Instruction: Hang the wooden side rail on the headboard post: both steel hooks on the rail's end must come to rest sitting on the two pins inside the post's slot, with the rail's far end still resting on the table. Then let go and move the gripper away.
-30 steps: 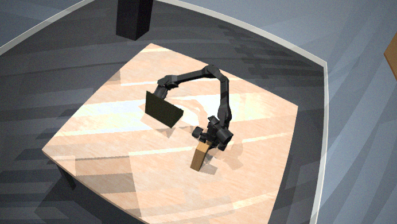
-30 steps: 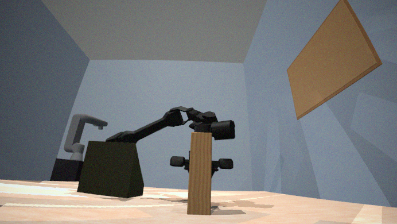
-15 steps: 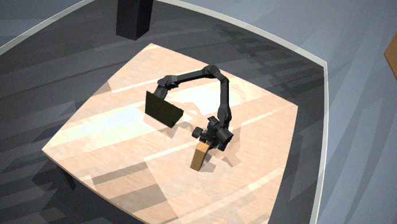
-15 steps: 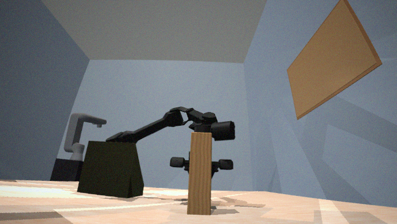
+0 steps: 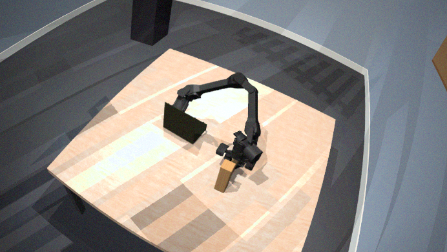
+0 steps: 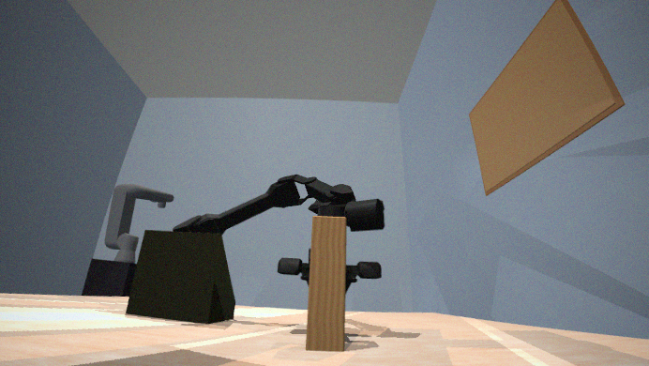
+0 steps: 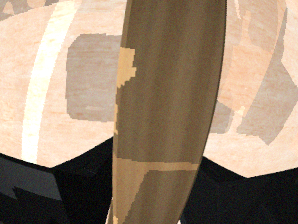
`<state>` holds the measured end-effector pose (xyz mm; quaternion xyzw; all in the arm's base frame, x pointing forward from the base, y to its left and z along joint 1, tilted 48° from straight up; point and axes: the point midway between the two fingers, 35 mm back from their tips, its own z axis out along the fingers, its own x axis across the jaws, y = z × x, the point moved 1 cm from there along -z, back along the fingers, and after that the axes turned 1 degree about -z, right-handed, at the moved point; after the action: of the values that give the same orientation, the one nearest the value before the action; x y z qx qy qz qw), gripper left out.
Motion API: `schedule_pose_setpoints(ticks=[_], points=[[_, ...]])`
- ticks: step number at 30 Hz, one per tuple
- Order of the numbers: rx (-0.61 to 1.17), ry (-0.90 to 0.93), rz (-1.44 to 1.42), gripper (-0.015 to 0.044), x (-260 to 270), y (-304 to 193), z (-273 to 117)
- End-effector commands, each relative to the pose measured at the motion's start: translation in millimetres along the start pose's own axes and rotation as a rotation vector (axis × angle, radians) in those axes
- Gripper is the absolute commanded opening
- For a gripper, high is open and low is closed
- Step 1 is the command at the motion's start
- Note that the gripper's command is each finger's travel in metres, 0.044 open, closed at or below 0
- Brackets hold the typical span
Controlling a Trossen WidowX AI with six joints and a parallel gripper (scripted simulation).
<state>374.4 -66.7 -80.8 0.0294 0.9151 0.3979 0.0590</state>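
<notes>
Rail [image 5: 234,160] [image 7: 170,100] was clamped in end effector [image 5: 236,157] [image 6: 329,268] [image 7: 145,143], near post [image 5: 224,178] [image 6: 325,282], which we saw upright on table [image 5: 155,200] [image 6: 263,343]. We couldn't tell whether hooks sat on pins; both were hidden.

In the exterior view the upright brown wooden block [image 5: 225,178] [image 6: 326,283] covers the middle of the black parallel-jaw gripper [image 6: 327,269], fingertips included; the wrist view cuts off a long brown wooden piece [image 7: 167,95] at top and bottom; steel hooks and pins cannot be made out; the tan wall panel [image 5: 442,61] [image 6: 544,94] runs past the top view's right edge.
</notes>
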Motion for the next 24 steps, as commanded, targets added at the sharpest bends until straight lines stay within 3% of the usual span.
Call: schedule_pose_setpoints(ticks=[1,24], points=[[0.007,-0.008,0.01,0.0,0.1,-3.8,-2.4],[0.007,-0.008,0.01,0.0,0.1,-3.8,1.5]])
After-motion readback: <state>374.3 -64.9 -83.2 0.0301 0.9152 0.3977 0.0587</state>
